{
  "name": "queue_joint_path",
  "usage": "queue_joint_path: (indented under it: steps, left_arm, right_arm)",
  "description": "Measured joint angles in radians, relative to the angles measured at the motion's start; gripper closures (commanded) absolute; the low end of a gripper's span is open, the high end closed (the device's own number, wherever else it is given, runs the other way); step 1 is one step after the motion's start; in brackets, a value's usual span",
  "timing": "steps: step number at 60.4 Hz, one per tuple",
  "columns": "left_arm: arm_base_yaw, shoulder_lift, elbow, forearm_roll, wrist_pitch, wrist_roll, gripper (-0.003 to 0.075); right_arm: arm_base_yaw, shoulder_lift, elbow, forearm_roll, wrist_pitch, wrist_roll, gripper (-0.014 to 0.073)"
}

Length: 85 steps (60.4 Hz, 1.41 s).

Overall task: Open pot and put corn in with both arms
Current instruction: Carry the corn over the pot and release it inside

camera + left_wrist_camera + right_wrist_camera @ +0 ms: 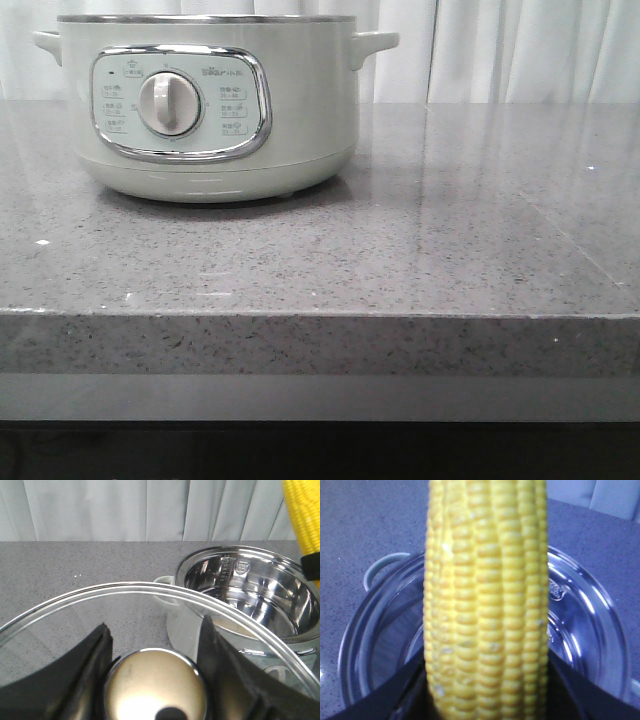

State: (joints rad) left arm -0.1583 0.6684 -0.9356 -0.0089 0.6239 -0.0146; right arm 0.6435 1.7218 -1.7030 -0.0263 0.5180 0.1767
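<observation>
Filling the middle of our right wrist view, one corn cob [487, 600] is standing on end between the two dark fingers [395, 692] of the right gripper [487, 700], which are pressing against its sides, so that claw is closed on the cob about as wide as the cob is thick. Directly behind the cob we are seeing the open steel bowl of the one pot [590, 630], its mouth uncovered and one pale handle [382, 567] showing at its edge. In our left wrist view the left gripper [155, 680] is holding its two black fingers [90, 670] apart around one round metal knob [155, 685], touching it on either side; that knob belongs to one glass lid [100, 592] with a thin steel rim, which is being held up in the air off to the side of the pot [250, 600] and not on it. At the edge of that same view we are catching a strip of the yellow corn [302, 510] above the pot's rim. From the front we are looking at a single pot [210, 100] resting on the speckled grey counter [400, 260], with two side handles, one dial [168, 103] and one chrome-framed panel, before white curtains [500, 50]; neither arm is showing there.
</observation>
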Motion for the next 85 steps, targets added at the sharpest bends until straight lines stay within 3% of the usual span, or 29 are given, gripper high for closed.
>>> queue_joint_path:
  steps: [19, 30, 36, 61, 77, 85]
  left_arm:
    - [0.0, 0.0, 0.0, 0.0, 0.0, 0.0, 0.0479]
    - [0.0, 0.0, 0.0, 0.0, 0.0, 0.0, 0.0479]
    - [0.0, 0.0, 0.0, 0.0, 0.0, 0.0, 0.0479]
    - [0.0, 0.0, 0.0, 0.0, 0.0, 0.0, 0.0479]
    - [0.0, 0.0, 0.0, 0.0, 0.0, 0.0, 0.0479]
    - [0.0, 0.0, 0.0, 0.0, 0.0, 0.0, 0.0479]
  right_arm:
    - [0.002, 0.125, 0.0, 0.0, -0.034, 0.0, 0.0297]
    - [0.002, 0.148, 0.0, 0.0, -0.033, 0.0, 0.0088]
    - [0.002, 0.149, 0.0, 0.0, -0.033, 0.0, 0.0028]
    - [0.002, 0.119, 0.0, 0.0, -0.003, 0.0, 0.0032]
    - [-0.002, -0.055, 0.013, -0.047, 0.17, -0.004, 0.0032]
    - [-0.008, -0.181, 0.105, -0.089, 0.193, -0.004, 0.0032]
